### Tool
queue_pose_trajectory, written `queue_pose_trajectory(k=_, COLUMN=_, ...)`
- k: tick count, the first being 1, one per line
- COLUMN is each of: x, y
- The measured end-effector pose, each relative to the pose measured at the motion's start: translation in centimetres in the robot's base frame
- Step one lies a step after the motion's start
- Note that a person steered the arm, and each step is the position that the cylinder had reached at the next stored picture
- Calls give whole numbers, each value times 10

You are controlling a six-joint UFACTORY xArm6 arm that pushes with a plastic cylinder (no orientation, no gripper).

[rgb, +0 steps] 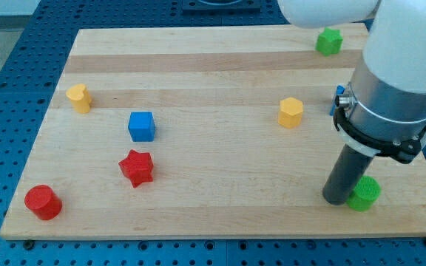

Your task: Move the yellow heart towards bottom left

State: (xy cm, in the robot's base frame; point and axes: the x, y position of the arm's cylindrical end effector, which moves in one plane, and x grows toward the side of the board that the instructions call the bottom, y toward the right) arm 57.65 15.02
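The yellow heart (pixel 79 97) lies near the board's left edge, in the upper left part. My tip (pixel 338 199) rests on the board at the lower right, far from the heart. It stands right beside a green cylinder (pixel 364 194), on that block's left. The arm's grey and white body covers the right edge of the view.
A blue cube (pixel 141 126) and a red star (pixel 137 168) lie to the lower right of the heart. A red cylinder (pixel 43 202) sits at the bottom left corner. A yellow hexagon (pixel 291 112), a green star (pixel 329 41) and a partly hidden blue block (pixel 339 99) lie at the right. The wooden board (pixel 213 66) ends at a blue perforated table.
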Motion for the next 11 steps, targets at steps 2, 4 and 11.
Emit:
queue_pose_trajectory(k=2, x=-17, y=-62)
queue_pose_trajectory(k=4, x=-21, y=-105)
queue_pose_trajectory(k=11, x=-55, y=-176)
